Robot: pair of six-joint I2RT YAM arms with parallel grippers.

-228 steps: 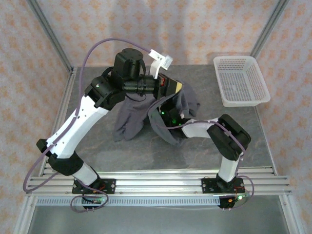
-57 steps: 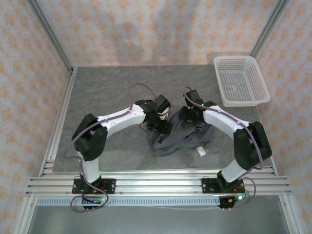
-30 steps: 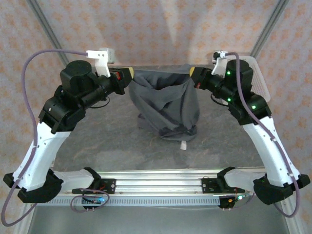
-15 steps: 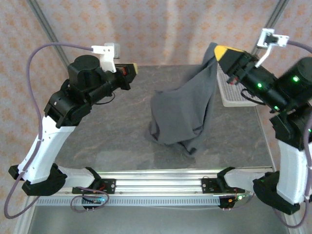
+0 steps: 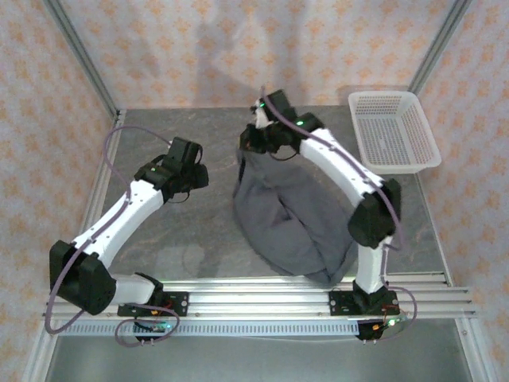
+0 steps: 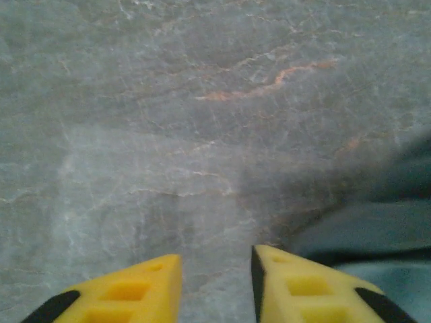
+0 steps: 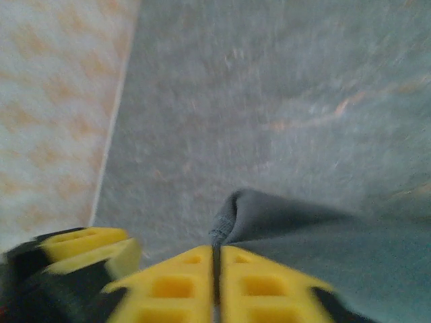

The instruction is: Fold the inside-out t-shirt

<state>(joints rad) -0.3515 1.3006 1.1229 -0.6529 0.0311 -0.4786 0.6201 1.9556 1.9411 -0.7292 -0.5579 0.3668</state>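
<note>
The right tool (image 7: 215,250) was pinched together on a hem of the inside-out t-shirt (image 5: 290,219), at its far left corner. The left tool (image 6: 215,261) stood slightly apart, gripping nothing, over the counter (image 5: 183,231) just left of the shirt, which lay rumpled from centre toward the near right.

We record white shells and black joints on the left arm (image 5: 119,227) and right arm (image 5: 342,171). A purple cable (image 5: 139,130) runs along the left arm. A green light (image 5: 260,104) glows on the right arm. The left end effector (image 6: 215,286) has yellow fingers (image 6: 128,289) with square recesses.
</note>
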